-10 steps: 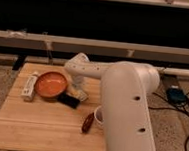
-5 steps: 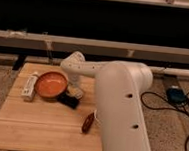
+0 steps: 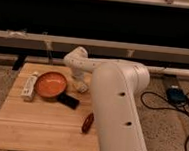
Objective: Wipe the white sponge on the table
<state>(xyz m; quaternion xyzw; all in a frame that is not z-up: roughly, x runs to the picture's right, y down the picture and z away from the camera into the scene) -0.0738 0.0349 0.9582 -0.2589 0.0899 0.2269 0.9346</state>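
One gripper (image 3: pixel 78 84) down beside orange bowl (image 3: pixel 50 84), fingers shut.

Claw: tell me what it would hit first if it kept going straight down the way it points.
The claw points down beside the orange bowl, shut on what looks like the sponge. Straight on, it would press into the table almost at once; depth is hard to judge.
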